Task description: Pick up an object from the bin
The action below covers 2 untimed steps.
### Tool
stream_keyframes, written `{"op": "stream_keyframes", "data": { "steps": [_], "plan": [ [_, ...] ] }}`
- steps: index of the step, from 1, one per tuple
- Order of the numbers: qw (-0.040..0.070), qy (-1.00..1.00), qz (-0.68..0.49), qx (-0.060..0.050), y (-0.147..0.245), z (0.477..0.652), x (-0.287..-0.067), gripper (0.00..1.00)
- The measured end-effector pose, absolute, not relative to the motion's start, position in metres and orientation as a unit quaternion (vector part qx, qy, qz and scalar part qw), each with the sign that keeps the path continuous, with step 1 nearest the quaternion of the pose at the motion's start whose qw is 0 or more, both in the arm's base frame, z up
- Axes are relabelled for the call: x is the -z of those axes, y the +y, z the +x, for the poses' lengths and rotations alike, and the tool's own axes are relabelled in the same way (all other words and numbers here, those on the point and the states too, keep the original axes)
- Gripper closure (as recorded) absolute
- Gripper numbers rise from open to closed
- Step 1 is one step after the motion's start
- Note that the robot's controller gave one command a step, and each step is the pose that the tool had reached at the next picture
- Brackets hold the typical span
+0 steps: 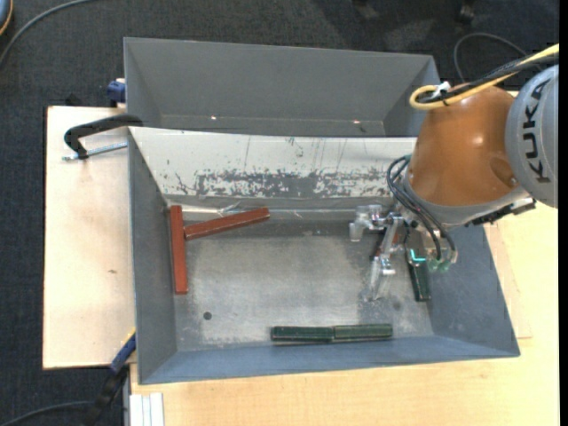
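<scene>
**Carpet below, pale desk on top: arm dips into the right end of a near-bare bin**

Dark carpet (266,7) lies at the far side of the scene, and a pale wooden desk (311,402) carries the grey metal bin (266,82), seen from above and a little to one side. The bin's sloping far wall is scuffed with a band of dark marks, and its floor is dull and scratched.

From the right, the arm (470,149) leans over the bin's rim, its wrist under a rounded orange cover with a yellow cable looped over the top and dark cables hanging beneath. Below the cover the pincer (384,278) points down at the floor in the right part of the bin, close to it, over a red-brown piece. Whether it is released or clenched cannot be told from this angle, and no thing can be seen in its grasp. A small green light shows just to its right.

Nearest to the pincer is a short dark green piece just to its right. A long, thin, dark green bar (331,333) lies flat along the foot of the near wall, just nearer than the pincer and apart from it. Its right end lies almost below the pincer, while the rest runs off to the left.

Well apart, at the far left of the floor, lies a red-brown T-shaped piece (179,256). Its long bar runs near to far beside the left wall, and its stem points right along the foot of the far wall. A small dark speck (207,316) sits on the floor at the near left.
</scene>
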<state>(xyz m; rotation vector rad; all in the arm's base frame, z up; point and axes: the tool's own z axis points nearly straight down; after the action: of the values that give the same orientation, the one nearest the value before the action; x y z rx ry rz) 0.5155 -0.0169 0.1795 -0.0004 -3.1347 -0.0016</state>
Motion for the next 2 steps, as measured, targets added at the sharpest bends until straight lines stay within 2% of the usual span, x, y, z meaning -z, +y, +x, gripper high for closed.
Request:
{"op": "stream_keyframes", "data": {
  "steps": [1, 2],
  "plan": [
    [0.001, -0.98, 0.201, 0.0, -0.094, 0.525, -0.089, 0.0],
    [-0.003, -0.936, 0.353, -0.003, -0.149, 0.503, -0.153, 0.0]
  ]
}}
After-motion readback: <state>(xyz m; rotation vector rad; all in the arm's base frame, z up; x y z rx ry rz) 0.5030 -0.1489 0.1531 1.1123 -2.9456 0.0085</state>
